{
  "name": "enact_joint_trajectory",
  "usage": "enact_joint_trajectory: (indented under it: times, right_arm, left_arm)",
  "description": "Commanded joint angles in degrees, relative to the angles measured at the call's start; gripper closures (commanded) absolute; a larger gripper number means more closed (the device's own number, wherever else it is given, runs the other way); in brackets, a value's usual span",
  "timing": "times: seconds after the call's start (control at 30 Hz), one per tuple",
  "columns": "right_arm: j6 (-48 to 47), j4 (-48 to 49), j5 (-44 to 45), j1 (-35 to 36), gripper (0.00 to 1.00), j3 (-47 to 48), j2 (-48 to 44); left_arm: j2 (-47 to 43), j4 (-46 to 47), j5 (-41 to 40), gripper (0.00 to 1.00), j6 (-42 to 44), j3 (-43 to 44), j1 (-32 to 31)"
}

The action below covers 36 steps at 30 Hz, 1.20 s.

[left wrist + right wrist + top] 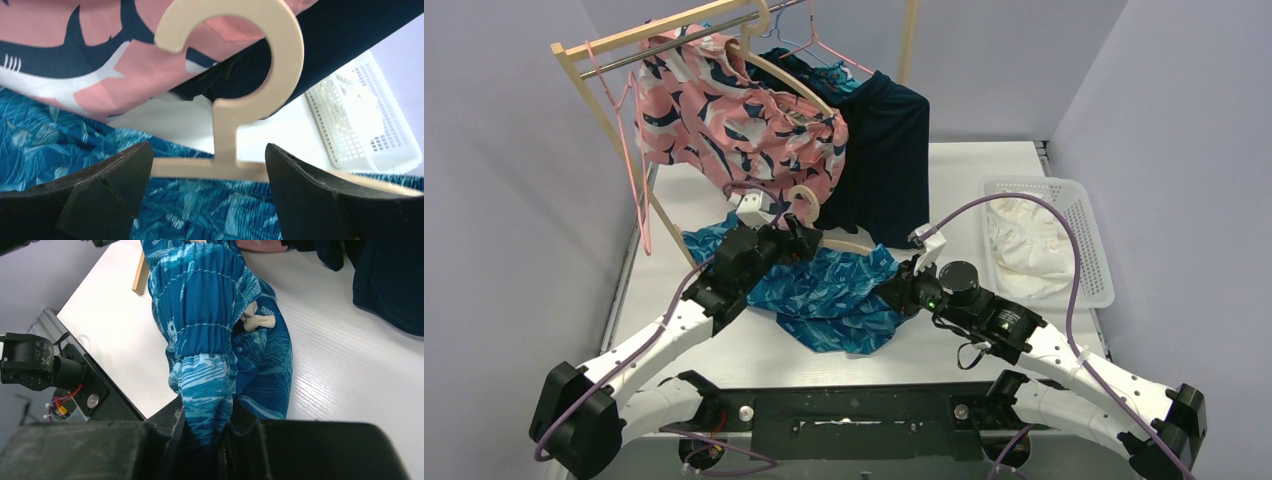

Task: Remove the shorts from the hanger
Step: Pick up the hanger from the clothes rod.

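Pinching the gathered elastic waistband of the teal shorts (210, 340), the right pincer (207, 435) is clamped tight, its fingertips buried in crinkled cloth. Those shorts are held up off the table (754, 350), ahead of both pincers. The left pincer (209, 155) gapes wide, one dark pad either side of the flat, pale hanger (227, 125) neck. Four pairs show: teal, then pink (724, 120) and navy (889, 150) hanging beyond, and white (1029, 245) crumpled in a mesh basket (1044, 184).
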Motion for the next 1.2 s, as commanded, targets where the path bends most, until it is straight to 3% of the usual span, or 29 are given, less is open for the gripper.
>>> enact_joint_trajectory:
  times: [0.0, 0.17, 0.33, 0.4, 0.5, 0.6, 0.83, 1.0, 1.17]
  right_arm:
    - [-1.4, 3.4, -0.9, -0.1, 1.0, 2.5, -1.5]
    - [-1.9, 2.6, -0.9, 0.0, 1.0, 2.7, -1.3]
    - [-1.5, 1.8, 3.2, 0.0, 1.0, 2.2, -2.2]
    - [-1.9, 0.5, 6.2, 0.0, 0.97, 2.4, -2.8]
    - [-1.6, -2.9, 14.8, -0.1, 0.96, 3.4, -4.3]
    - [-2.0, -4.2, 21.7, -0.2, 0.98, 3.7, -7.3]
    - [-4.6, -6.2, 32.9, -0.3, 1.0, 6.9, -15.1]
    - [-8.7, -9.9, 39.2, -0.3, 1.0, 11.7, -18.8]
    - [-11.1, -12.0, 39.2, -0.3, 1.0, 15.1, -20.6]
  left_arm:
    - [4.5, 6.6, 2.3, 0.2, 2.0, 5.4, 1.0]
    - [7.4, 9.8, 10.0, 0.46, -0.9, 5.0, 1.9]
    - [5.6, 8.0, 13.8, 0.9, -1.1, 4.8, 1.9]
    - [3.8, 7.5, 15.2, 1.0, -1.9, 4.5, 1.7]
    - [0.5, 5.7, 16.0, 1.0, -2.8, 4.5, -0.8]
    - [-2.5, 3.8, 12.6, 1.0, -1.2, 5.7, -8.5]
    - [-2.2, -3.5, 1.8, 1.0, 6.5, 17.6, -23.3]
    - [1.5, -8.4, -0.7, 1.0, 12.5, 29.7, -30.0]
    - [3.6, -10.1, -1.4, 1.0, 15.2, 36.9, -32.9]
